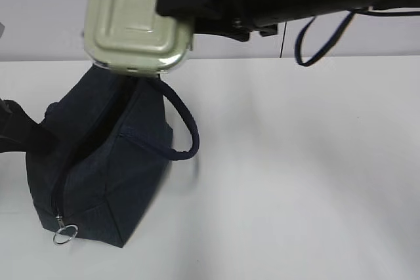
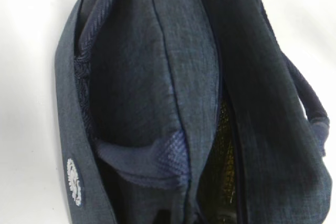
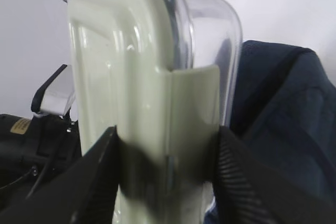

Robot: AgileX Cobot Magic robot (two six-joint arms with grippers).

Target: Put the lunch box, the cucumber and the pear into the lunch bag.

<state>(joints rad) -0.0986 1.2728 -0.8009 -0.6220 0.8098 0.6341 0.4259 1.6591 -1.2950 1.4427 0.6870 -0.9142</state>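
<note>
The lunch box [image 1: 134, 18], clear with a pale sage-green lid, hangs in the air just above the back end of the lunch bag [image 1: 111, 168]. My right gripper [image 1: 187, 11] is shut on it from the right. In the right wrist view its two black fingers clamp the lunch box [image 3: 136, 77] across lid and base, the right gripper [image 3: 167, 145] just in front of the navy lunch bag [image 3: 283, 108]. The bag's top zipper is parted, and a dark gap [image 2: 226, 145] shows in the lunch bag [image 2: 157, 77]. At the bag's left side, my left gripper [image 1: 23, 132] is shut on the fabric. Cucumber and pear are out of view.
The bag stands on a white table [image 1: 295, 175] with a pale wall behind. A thick looped handle [image 1: 184, 129] sticks out to the bag's right, and a metal ring pull [image 1: 65, 233] hangs at its near end. A dark cable loop [image 1: 321, 44] dangles under the right arm.
</note>
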